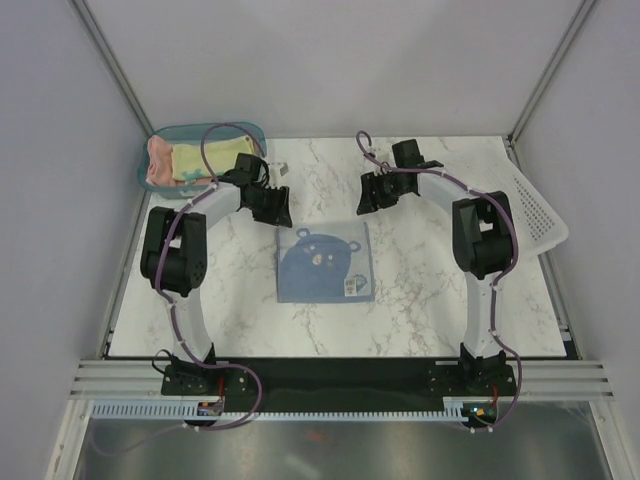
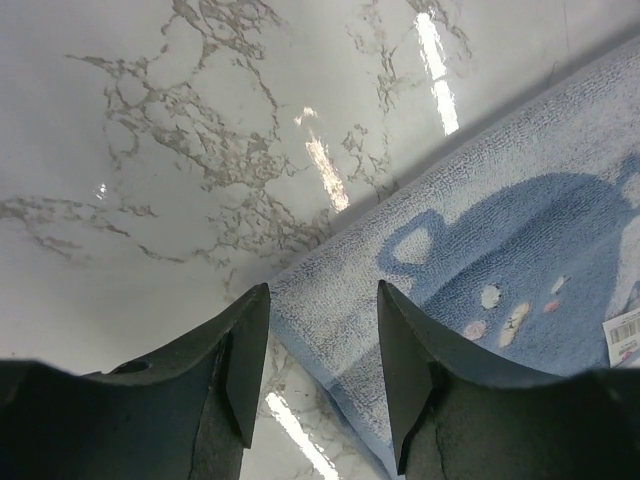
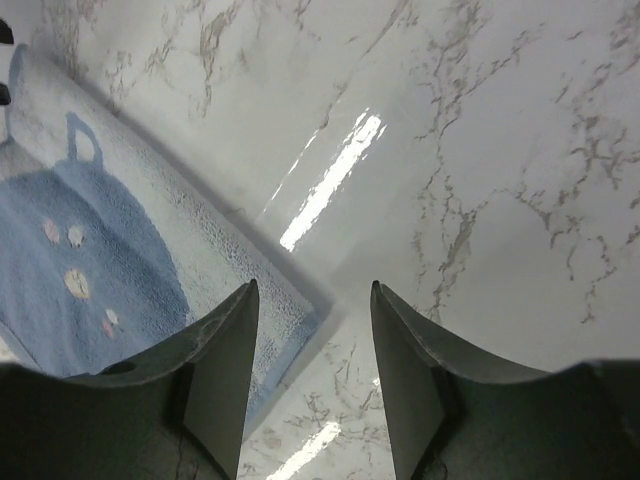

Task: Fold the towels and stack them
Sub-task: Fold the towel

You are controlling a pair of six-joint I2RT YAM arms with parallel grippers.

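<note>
Altogether: three towels, one bin, one basket, two sets of jaws.
At the far-left corner of the marble surface (image 1: 430, 300), one teal bin (image 1: 180, 129) holds two towels, a salmon-pink towel (image 1: 158, 160) and a pale yellow towel (image 1: 190, 160) beside it. Left jaws stand partly open, gripping nothing, above the far-left corner of the one light blue towel (image 1: 325, 262), which lies flat mid-surface and carries a darker bear print. One white barcode tag (image 1: 352, 287) sits near its near-right corner, the writing too small to read. Right jaws, likewise partly open and empty, hover above its far-right corner. One white perforated basket (image 1: 545, 215) overhangs the right edge.
</note>
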